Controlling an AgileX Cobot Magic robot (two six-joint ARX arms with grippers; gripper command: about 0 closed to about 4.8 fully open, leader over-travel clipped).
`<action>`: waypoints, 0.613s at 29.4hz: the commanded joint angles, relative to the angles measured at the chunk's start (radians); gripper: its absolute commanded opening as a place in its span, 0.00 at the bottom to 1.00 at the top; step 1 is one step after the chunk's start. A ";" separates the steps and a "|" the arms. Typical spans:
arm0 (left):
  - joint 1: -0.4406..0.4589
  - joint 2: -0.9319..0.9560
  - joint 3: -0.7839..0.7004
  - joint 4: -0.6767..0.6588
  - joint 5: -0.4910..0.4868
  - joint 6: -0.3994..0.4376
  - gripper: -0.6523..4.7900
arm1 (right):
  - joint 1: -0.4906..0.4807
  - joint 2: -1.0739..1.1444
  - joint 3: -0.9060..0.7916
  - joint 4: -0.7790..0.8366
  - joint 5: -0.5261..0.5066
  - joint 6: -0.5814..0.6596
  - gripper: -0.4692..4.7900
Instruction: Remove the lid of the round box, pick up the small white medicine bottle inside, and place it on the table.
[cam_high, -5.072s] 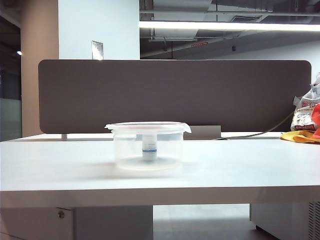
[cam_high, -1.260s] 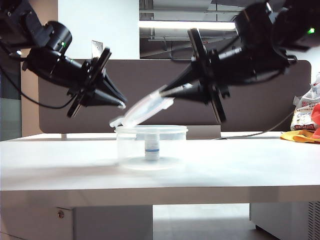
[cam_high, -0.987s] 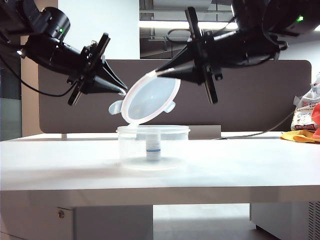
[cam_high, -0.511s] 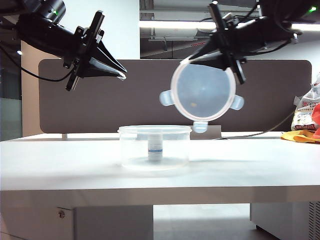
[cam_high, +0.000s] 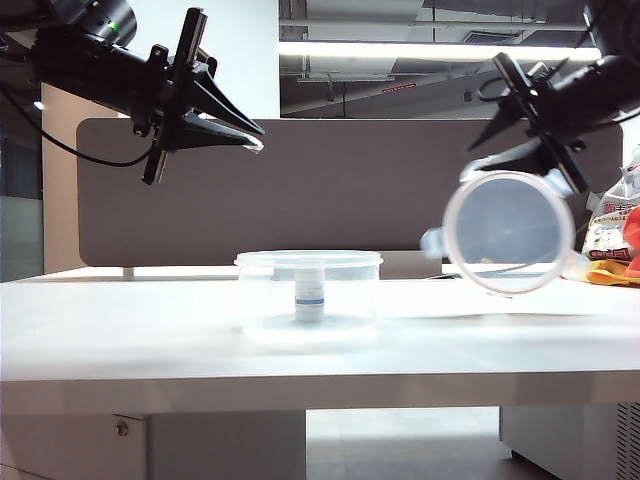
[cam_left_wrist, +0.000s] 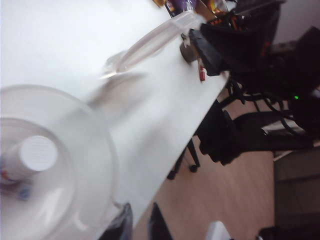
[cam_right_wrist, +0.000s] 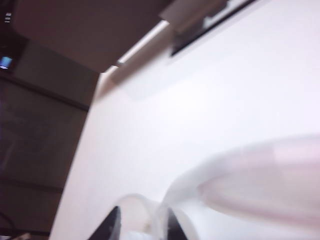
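The left gripper (cam_high: 255, 140) is positioned high at the left, above the left side of the round box (cam_high: 309, 292), its jaws nearly closed with nothing between them. The round box is seated lidless near the middle of the table (cam_high: 150, 345), and the small white medicine bottle (cam_high: 309, 290) is seen standing upright inside it. At the right, the right gripper (cam_high: 545, 160) is raised above the table with the lid (cam_high: 509, 232) hanging on edge at its tips; whether the lid is clamped or released cannot be told.
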 joint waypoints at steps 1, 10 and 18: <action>-0.014 -0.006 0.004 0.009 0.046 0.008 0.22 | -0.017 -0.005 0.004 -0.066 -0.002 -0.055 0.34; -0.035 -0.037 0.006 0.013 0.143 0.085 0.24 | -0.013 -0.005 0.004 0.008 -0.123 -0.047 0.71; -0.036 -0.202 0.006 0.005 -0.057 0.208 0.22 | -0.005 -0.032 0.004 0.186 -0.349 -0.016 0.08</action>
